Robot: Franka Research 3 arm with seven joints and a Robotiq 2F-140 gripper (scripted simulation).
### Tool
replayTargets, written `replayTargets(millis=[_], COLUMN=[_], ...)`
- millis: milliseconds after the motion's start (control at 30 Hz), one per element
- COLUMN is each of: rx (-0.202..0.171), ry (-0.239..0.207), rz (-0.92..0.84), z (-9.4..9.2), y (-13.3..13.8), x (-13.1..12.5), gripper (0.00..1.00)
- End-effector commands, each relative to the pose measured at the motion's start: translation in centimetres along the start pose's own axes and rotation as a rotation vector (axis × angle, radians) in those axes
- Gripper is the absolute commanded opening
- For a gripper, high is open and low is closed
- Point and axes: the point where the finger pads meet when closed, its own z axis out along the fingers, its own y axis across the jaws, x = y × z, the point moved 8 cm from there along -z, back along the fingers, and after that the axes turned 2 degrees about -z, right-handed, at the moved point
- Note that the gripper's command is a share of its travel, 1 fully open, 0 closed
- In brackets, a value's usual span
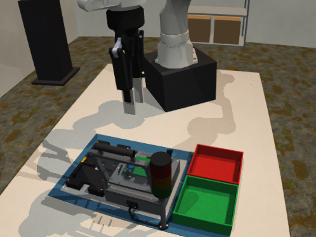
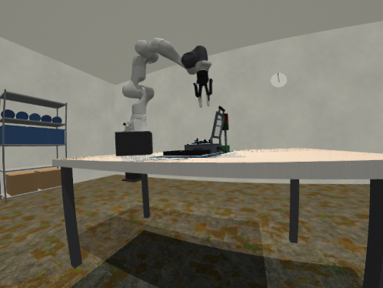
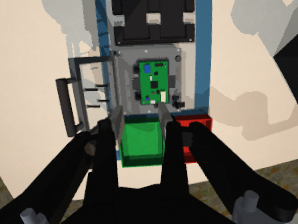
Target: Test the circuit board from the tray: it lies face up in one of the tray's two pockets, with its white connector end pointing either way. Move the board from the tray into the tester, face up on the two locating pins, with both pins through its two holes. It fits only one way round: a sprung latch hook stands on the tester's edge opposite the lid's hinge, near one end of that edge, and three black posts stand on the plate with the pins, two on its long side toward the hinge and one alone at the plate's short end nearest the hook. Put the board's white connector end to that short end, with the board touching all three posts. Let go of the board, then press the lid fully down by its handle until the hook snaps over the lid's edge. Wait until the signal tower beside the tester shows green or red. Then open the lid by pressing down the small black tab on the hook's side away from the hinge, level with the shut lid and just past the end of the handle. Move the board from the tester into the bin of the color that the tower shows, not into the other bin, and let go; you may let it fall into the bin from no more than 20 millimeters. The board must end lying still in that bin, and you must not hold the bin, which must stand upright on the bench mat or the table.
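The green circuit board (image 1: 138, 171) lies face up on the plate of the tester (image 1: 139, 180); it also shows in the wrist view (image 3: 153, 82), white connector end toward the bins. The lid (image 3: 89, 92) stands open, its handle (image 1: 139, 215) at the near side. The signal tower (image 1: 162, 175) looks dark, no lamp lit. The black tray (image 1: 84, 177) beside the tester has empty pockets. My gripper (image 1: 134, 106) hangs high above the table, behind the tester, fingers pointing down with a narrow gap and nothing between them. It is also in the exterior view (image 2: 204, 103) and in the wrist view (image 3: 141, 123).
The red bin (image 1: 216, 163) and the green bin (image 1: 206, 203) stand side by side to the right of the blue bench mat (image 1: 79, 190). The arm's black base block (image 1: 181, 79) stands at the back of the table.
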Motion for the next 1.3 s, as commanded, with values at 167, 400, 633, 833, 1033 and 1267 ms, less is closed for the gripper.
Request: replayTargets(millis=[167, 400, 633, 833, 1033, 1267], rx=[-0.008, -0.008, -0.008, -0.008, -0.008, -0.008], ry=[0.009, 0.009, 0.009, 0.009, 0.009, 0.009], rz=[0.018, 0.018, 0.018, 0.018, 0.018, 0.018], z=[0.1, 0.2, 0.2, 0.2, 0.2, 0.3], y=[-3.5, -8.6, -11.0, -11.6, -11.6, -11.6], x=[0.4, 0.7, 0.8, 0.8, 0.8, 0.8], gripper=[0.3, 0.3, 0.3, 0.3, 0.3, 0.3])
